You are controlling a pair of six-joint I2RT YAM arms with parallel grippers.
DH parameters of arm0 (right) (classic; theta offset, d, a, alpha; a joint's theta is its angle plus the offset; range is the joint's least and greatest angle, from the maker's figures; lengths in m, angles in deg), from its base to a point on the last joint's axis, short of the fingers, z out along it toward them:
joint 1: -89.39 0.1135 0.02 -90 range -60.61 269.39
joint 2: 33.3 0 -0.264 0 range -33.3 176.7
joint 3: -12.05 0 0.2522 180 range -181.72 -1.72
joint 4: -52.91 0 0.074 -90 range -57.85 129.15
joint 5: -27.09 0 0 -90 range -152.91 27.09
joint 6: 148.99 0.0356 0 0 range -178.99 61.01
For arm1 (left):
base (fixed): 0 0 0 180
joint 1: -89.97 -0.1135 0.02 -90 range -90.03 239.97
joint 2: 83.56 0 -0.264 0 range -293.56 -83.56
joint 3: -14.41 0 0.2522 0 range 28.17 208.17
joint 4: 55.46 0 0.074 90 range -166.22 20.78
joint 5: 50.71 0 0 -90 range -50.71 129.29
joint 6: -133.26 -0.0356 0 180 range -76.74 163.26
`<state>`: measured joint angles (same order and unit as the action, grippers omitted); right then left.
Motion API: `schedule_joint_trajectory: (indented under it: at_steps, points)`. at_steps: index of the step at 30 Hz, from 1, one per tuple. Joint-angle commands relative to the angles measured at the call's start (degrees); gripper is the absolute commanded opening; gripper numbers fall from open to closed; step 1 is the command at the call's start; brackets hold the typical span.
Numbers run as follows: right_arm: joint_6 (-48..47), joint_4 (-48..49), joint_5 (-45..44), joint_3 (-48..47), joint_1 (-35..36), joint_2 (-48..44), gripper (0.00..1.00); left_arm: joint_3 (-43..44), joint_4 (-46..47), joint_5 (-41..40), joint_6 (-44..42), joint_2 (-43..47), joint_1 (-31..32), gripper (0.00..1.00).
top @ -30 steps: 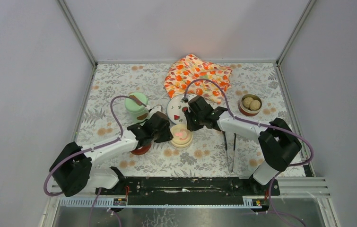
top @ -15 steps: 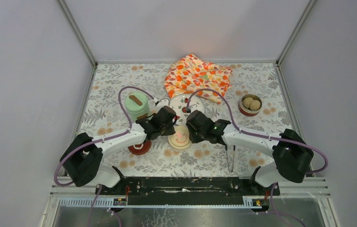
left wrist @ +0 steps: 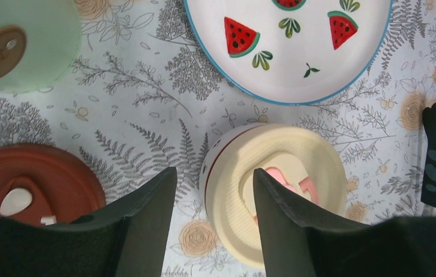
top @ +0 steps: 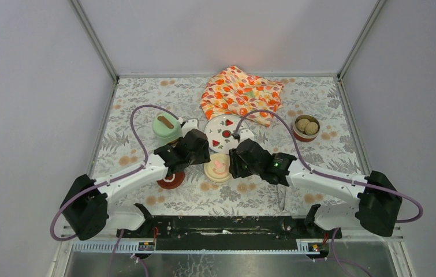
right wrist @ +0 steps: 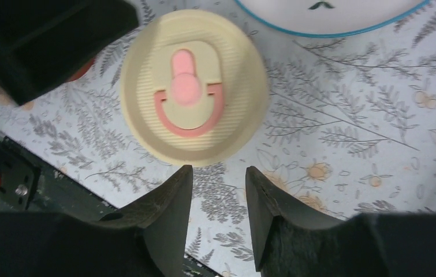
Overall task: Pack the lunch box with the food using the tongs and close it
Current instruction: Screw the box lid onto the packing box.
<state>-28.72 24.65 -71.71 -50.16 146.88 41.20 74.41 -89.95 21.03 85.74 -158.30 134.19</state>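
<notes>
1. The left gripper (left wrist: 212, 231) and right gripper (right wrist: 218, 213) both stand part-open and empty, one on each side of the low pot with the ribbed cream lid and pink handle (top: 218, 167). This pot sits mid-worktop, just on the near side of the white plate with watermelon prints (top: 225, 131). With two grippers crowding one pot, a lowering finger could strike the other gripper.
2. In the left wrist view, one finger (left wrist: 284, 219) overlaps the cream lid's rim. A careless descent there could tip the lid or shove the pot against the plate. I cannot tell whether that lid is fully seated.
3. The flat dark red lid (top: 171, 180) lies toward the near-left. The open steel bowl holding pale beige balls (top: 306, 127) sits by the right edge, well apart. The lid is thin and flat, so it offers little to pinch and might slip during a long carry.
4. The slim dark metal tongs (top: 283, 199) lie mostly under the right forearm near the near edge. A sweep of that arm could drag them off the worktop.
5. The tall mint-green cylinder with its brown-handled lid (top: 166, 127) stands toward the left edge, under a loop of purple cable (top: 140, 109), which may snag it.
6. No orange-red chunks are visible, so packing cannot be confirmed as complete.
</notes>
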Motion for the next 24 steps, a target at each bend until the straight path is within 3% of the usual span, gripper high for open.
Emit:
schedule_joint_trajectory:
  at_steps: [1, 5, 12, 17, 24]
  points:
    - [-1.77, 1.94, -6.9, 2.09, -2.12, -3.51, 0.49, 2.79, -7.58, 0.5, 1.96, 2.42, 0.87, 0.59]
    - [-2.77, 5.57, -10.23, 7.13, -3.04, -8.59, 0.52, 4.5, -11.71, 4.49, 2.95, 2.12, 1.29, 0.51]
    - [-3.27, 13.81, -9.98, 15.29, -3.18, -13.7, 0.66, 8.64, -19.13, 7.71, 2.67, 0.08, 1.38, 0.32]
    - [-3.54, 19.79, -10.0, 19.33, -3.17, -15.12, 0.78, 12.89, -22.03, 10.74, 1.51, -3.82, 1.39, 0.12]
    - [-4.2, 22.48, -14.95, 23.77, -3.18, -19.81, 0.95, 19.6, -26.42, 11.85, -0.2, -8.35, 1.39, 0.04]
